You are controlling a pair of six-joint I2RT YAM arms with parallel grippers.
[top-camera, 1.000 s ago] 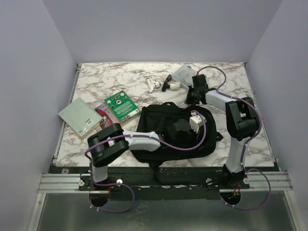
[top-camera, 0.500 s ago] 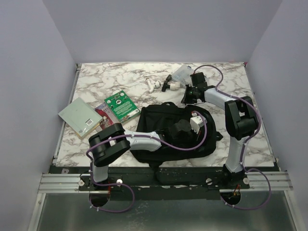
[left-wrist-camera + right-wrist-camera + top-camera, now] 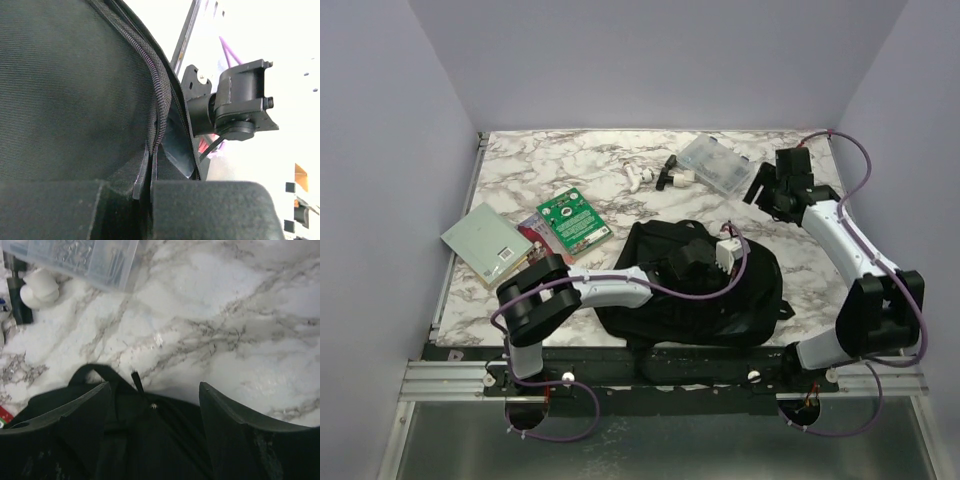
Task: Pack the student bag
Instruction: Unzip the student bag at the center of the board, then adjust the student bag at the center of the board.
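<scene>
Bag (image 3: pixel 740 300) flat on worktop (image 3: pixel 570 160), centre, by near edge. Left pincer (image 3: pixel 150 192) clamped on fabric lip beside zip, likely lifting it so mouth gapes for loading. Right pincer (image 3: pixel 154 390) wide, empty, over bare worktop past bag's far edge, near clear box (image 3: pixel 715 163); probably lining up a pick. Books (image 3: pixel 570 222) left of bag, not packed. Top view gives layout only. Left wrist view alone shows pinch on lip. Right wrist view alone shows nothing between fingers.
</scene>
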